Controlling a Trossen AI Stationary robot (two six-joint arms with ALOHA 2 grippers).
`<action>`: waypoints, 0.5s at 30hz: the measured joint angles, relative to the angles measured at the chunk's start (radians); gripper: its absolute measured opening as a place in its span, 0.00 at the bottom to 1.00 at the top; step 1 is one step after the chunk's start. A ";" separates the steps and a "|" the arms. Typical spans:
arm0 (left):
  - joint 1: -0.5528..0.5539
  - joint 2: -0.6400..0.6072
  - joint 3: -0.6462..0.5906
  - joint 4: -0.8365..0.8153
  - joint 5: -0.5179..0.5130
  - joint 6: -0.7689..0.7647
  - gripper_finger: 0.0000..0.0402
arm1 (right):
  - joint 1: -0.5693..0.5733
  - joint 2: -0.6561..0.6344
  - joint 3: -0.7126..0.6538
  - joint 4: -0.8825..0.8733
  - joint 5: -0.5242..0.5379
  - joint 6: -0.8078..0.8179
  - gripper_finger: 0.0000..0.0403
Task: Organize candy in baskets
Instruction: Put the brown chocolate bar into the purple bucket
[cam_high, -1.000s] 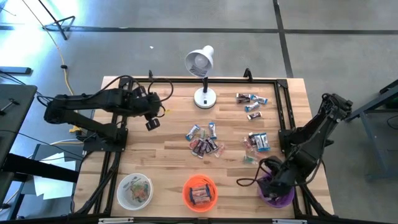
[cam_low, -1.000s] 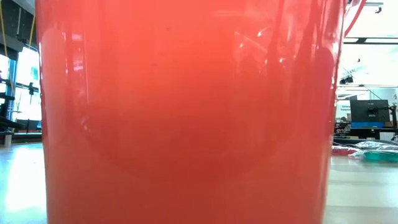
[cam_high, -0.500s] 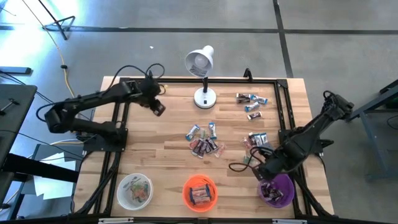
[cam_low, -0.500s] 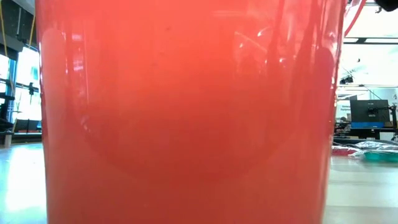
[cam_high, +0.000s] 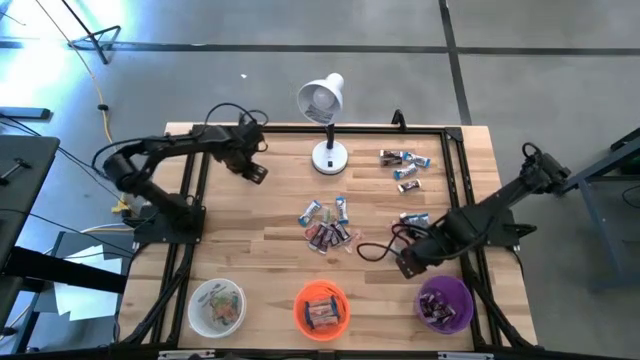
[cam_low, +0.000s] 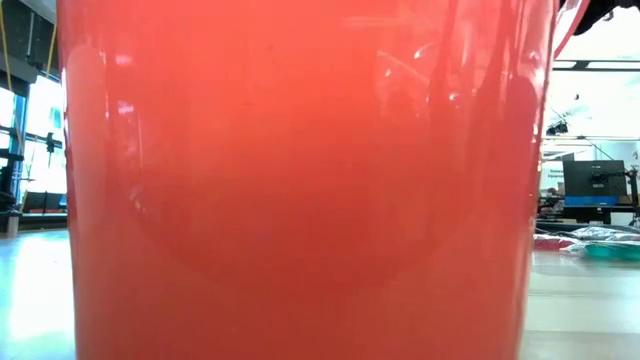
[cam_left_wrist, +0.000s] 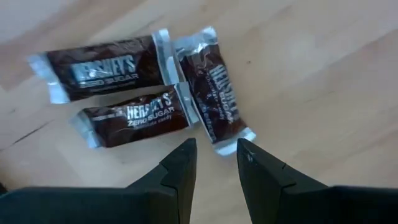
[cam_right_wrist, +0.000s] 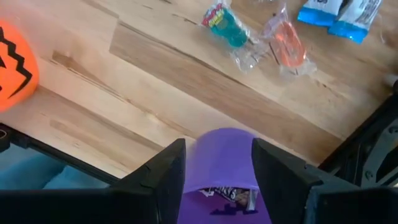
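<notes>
Loose candy (cam_high: 250, 240) midway; right fingers (cam_right_wrist: 168, 174) spread, empty, above purple basket (cam_high: 446, 303); left fingers' (cam_left_wrist: 183, 165) state unclear.

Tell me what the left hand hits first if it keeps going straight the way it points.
Probably the dark brown Hershey's candy lying just ahead of the left hand, one of three such bars on the wooden table. The gap between the fingers lines up with that wrapper's near end, though depth is unclear.

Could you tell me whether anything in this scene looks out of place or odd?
Yes: the orange basket sits right against the low camera, filling nearly its whole view. Loose candy lies scattered on the table, unsorted.
</notes>
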 joint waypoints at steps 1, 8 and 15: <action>0.000 0.019 0.000 0.005 0.000 0.003 0.26 | -0.007 0.000 0.000 0.000 -0.001 -0.010 0.44; -0.010 0.096 0.000 0.056 0.003 0.043 0.26 | -0.050 0.000 0.000 0.003 -0.018 -0.038 0.44; -0.010 0.078 0.000 0.059 0.003 0.060 0.26 | -0.076 0.000 0.000 0.004 -0.027 -0.061 0.44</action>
